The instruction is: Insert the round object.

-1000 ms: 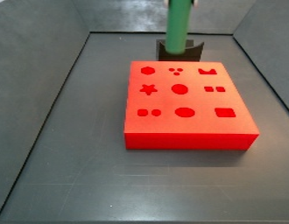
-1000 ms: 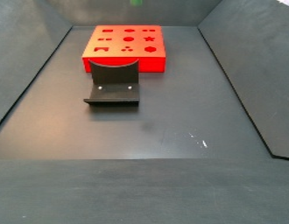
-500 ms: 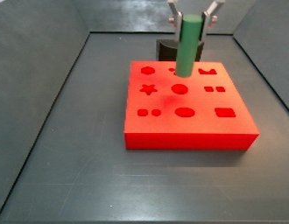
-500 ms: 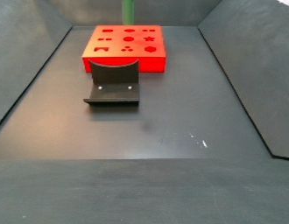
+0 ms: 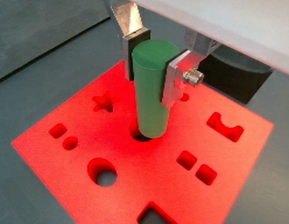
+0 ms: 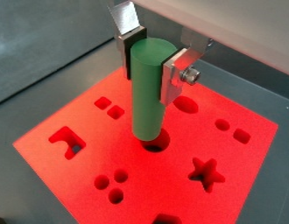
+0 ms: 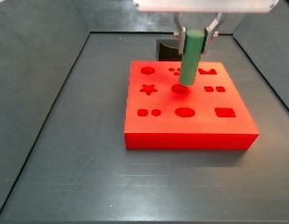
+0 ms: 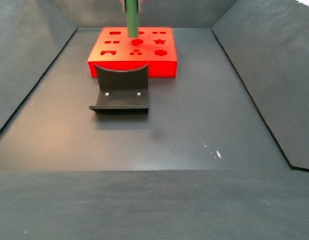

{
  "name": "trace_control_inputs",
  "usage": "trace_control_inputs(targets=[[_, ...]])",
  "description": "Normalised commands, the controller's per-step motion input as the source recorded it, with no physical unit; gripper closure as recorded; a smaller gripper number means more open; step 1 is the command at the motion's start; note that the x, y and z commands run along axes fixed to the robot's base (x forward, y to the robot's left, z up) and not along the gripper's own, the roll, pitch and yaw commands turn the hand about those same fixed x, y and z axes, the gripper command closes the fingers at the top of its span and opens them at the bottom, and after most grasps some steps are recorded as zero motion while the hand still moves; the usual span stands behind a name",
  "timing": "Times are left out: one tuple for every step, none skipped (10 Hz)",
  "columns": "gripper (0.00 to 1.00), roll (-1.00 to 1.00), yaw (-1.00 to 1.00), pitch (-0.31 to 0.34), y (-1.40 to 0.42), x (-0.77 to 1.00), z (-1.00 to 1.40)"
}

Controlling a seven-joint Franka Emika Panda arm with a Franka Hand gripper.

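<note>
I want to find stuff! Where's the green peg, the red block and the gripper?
green peg (image 5: 150, 87), wrist view, mid-shaft.
red block (image 7: 217, 127), side view, top face.
gripper (image 6: 153, 52), wrist view, between fingertips.

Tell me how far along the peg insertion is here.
Done: the gripper is shut on the green peg, upright over the red block. In hand: the peg's lower end sits at the centre round hole. Left: pushing it in and letting go.
</note>
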Motion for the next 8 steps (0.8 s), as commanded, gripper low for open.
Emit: trace_control_inputs(targets=[[1.0,0.0,-0.04,0.0,-0.03,-0.1,-0.11],[1.0,0.0,0.0,0.0,-0.03,0.0,-0.05],[1.0,0.0,0.0,0.0,-0.07,0.02,-0.11],[1.0,-0.02,0.0,0.0,-0.05,0.12,-0.17],[1.0,0.0,0.0,0.0,0.0,0.05,-0.24],[1.0,0.0,0.0,-0.003,-0.01,0.0,-0.28],[1.0,0.0,0.0,0.0,-0.02,0.0,-0.22],[1.0,0.0,-0.08,0.0,0.0,-0.29,-0.11]])
